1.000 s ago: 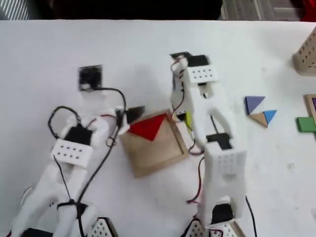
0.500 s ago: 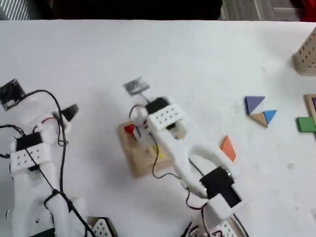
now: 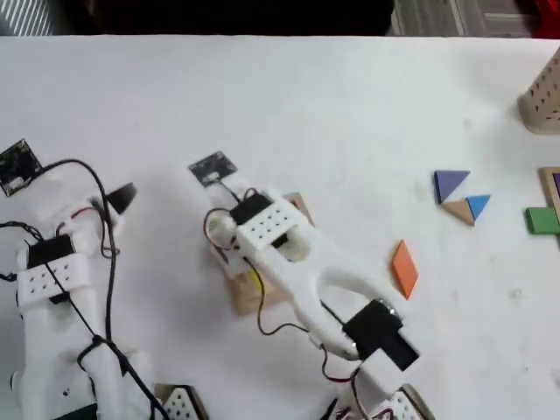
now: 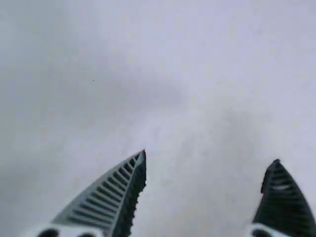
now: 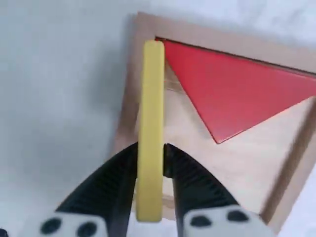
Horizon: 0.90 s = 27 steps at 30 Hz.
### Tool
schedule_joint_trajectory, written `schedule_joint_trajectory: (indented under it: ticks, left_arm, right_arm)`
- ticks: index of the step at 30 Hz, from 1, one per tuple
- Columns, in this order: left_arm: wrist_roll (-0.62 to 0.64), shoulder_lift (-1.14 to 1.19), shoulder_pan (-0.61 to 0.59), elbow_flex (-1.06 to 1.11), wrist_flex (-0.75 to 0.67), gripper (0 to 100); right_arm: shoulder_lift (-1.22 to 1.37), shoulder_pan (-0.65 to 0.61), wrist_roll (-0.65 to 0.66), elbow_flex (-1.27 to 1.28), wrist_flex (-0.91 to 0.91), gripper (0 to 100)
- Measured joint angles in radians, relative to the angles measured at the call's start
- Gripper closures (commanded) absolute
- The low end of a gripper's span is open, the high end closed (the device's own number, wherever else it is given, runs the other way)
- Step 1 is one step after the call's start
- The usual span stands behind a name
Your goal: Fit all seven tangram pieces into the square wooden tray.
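Right wrist view has the right gripper (image 5: 150,163) clamped on a yellow piece (image 5: 150,113), held on edge just above the tray (image 5: 129,89). The thin side faces the camera and the far end hangs over the tray's rim. A red triangle (image 5: 232,94) already lies flat inside, against one wall, with bare wood beside it.

In the high view this arm reaches across the tray (image 3: 248,298) near the middle of the table (image 3: 306,96). The orange parallelogram (image 3: 403,268) lies to its right. Farther right are the purple triangle (image 3: 450,184), the blue triangle (image 3: 479,206), the tan triangle (image 3: 458,212) and a green piece (image 3: 542,219).

The left gripper (image 4: 208,159) hangs with its fingers apart over bare table, at the left.

The step in hand looks like seating the yellow piece, the second of seven. The next move probably calls for tipping it flat and lowering it into the free wood beside the red triangle before letting go.
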Motion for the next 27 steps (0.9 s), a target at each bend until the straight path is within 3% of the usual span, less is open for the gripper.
schedule_joint_trajectory:
  ticks: [4, 9, 12, 23, 27]
  left_arm:
    - [0.0, 0.0, 0.0, 0.0, 0.0, 63]
    - [0.0, 0.0, 0.0, 0.0, -0.003, 63]
    - [0.0, 0.0, 0.0, 0.0, -0.003, 63]
    - [0.0, 0.0, 0.0, 0.003, -0.003, 63]
    - [-0.017, 0.0, 0.0, 0.012, -0.003, 63]
  right_arm:
    - [0.035, -0.003, -0.008, 0.0, -0.006, 95.0]
    - [0.041, -0.009, -0.008, 0.0, -0.006, 77.5]
    - [0.041, -0.009, -0.008, 0.0, 0.0, 72.4]
    - [0.041, -0.017, 0.043, -0.069, 0.117, 73.3]
    - [0.041, 0.038, 0.066, -0.115, 0.175, 91.6]
